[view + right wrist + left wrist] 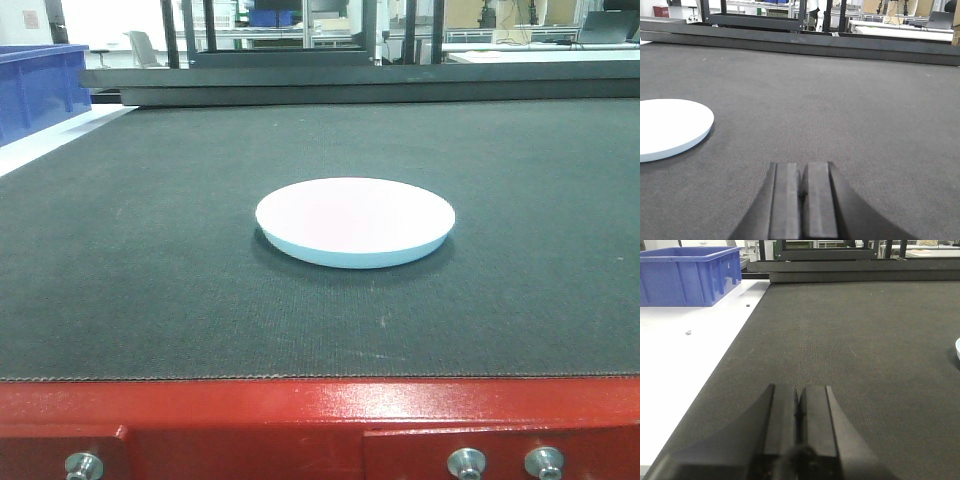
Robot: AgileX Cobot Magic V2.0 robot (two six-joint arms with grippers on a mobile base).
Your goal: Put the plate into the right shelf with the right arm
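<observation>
**A:** What does the front view show?

**B:** A white plate (355,220) lying flat in the middle of the counter (120,300), on dark matting. No arm and no shelf in frame.

**A:** And the left wrist view?

**B:** The left gripper (799,390), jaws pressed together, holding nothing. Only a sliver of the plate shows at the far right edge. A blue bin (685,275) sits far left.

**A:** The right wrist view?

**B:** The right gripper (801,167), also pressed together and empty. The plate lies ahead and to its left, near but apart. I'd judge the right arm the nearer one. It would need to spread its jaws and swing left to reach the rim.
</observation>
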